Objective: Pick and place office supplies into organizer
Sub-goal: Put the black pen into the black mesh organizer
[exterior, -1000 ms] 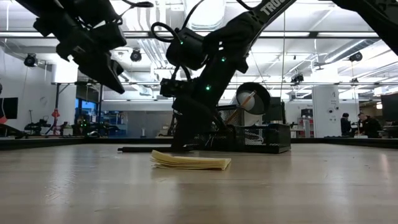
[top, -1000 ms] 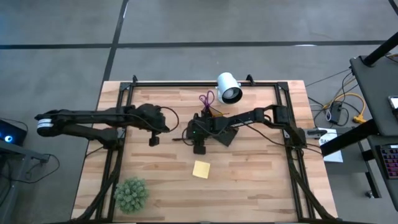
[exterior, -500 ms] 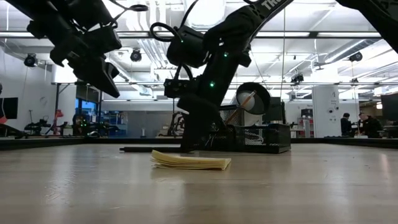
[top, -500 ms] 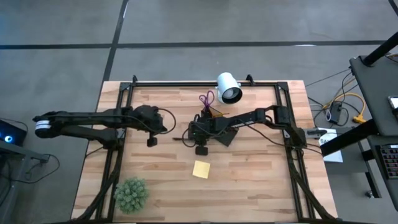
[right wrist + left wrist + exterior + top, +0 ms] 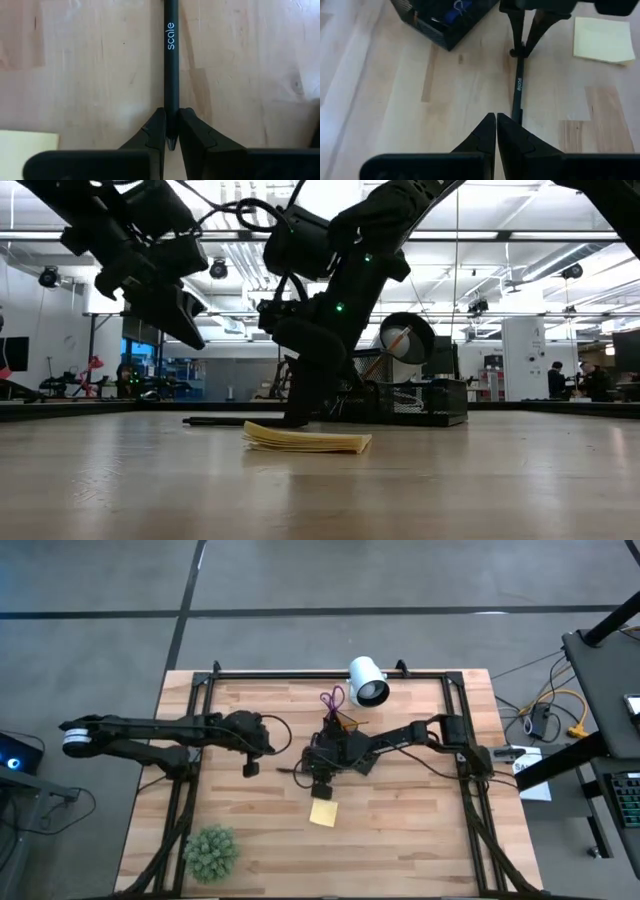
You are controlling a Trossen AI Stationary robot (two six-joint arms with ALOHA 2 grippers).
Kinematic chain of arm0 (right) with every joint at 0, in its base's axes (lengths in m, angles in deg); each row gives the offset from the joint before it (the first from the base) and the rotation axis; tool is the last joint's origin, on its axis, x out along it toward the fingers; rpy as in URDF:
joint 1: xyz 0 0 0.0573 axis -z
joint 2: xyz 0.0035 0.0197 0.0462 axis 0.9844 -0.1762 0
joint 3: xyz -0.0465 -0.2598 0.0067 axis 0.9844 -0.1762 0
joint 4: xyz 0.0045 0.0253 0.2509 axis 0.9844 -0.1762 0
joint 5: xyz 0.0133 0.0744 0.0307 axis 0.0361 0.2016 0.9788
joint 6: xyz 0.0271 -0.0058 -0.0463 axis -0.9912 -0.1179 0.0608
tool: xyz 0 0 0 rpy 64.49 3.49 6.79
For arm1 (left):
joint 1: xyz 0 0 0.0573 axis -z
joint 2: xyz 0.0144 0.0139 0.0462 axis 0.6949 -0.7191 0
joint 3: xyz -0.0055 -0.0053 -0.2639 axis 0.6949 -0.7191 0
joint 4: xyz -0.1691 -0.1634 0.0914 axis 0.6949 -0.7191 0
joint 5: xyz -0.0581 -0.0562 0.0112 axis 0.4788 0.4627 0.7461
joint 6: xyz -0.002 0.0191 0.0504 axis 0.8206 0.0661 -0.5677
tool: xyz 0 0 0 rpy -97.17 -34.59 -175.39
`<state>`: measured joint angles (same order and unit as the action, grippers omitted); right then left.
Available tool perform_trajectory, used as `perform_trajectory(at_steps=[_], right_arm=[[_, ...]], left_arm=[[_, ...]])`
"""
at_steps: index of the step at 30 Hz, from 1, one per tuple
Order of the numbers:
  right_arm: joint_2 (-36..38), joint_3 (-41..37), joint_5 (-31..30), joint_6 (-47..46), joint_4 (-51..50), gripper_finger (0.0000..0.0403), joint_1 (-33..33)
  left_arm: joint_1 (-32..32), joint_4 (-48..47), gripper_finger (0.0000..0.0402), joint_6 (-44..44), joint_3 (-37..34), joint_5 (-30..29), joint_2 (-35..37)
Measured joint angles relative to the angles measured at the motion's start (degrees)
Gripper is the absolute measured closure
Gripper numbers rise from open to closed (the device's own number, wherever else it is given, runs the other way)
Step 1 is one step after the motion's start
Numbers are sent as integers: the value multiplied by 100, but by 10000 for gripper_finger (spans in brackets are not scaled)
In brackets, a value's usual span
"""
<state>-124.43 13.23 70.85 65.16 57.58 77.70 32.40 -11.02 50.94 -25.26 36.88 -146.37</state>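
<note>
Black slim pen (image 5: 171,60) lies flat on wooden table (image 5: 400,830), mid-table, near black mesh organizer (image 5: 352,752). My right gripper (image 5: 171,131) clamps pen's tip end, low, for lift. Left gripper (image 5: 496,131) pinched together, empty, hovering left. Yellow sticky-note pad (image 5: 323,813) waits nearer.

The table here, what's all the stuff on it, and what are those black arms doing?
Pen: one, black, lying mid-table, one end between the right pincer's fingers.
Sticky-note pad: one, yellow, flat on the wood just in front of that pincer.
Organizer: one, black, behind the pen; scissors with purple handles stand in it.
Lamp: one, white cylinder, back edge.
Plant ball: one, green, front-left corner.
Left pincer: shut, empty, raised left of the pen.
Right pincer: closed on the pen.
</note>
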Motion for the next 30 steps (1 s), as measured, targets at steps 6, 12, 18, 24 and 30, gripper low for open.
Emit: perform_trajectory(at_steps=[6,12,18,24,30], right_arm=[[-98,-3,-47,-371,102,376,-37],[-114,-9,-101,-423,390,376,-57],[-131,-7,-132,-482,394,376,-74],[-133,-9,-243,-419,404,376,-78],[-133,-11,-248,-390,418,376,-76]], left_arm=[[4,-43,402,-1,-4,427,-477],[7,-28,402,-3,-4,937,-915],[4,-3,402,-142,-7,933,-1345],[1,144,402,-151,-7,924,-1591],[2,319,399,-295,-7,920,-1686]])
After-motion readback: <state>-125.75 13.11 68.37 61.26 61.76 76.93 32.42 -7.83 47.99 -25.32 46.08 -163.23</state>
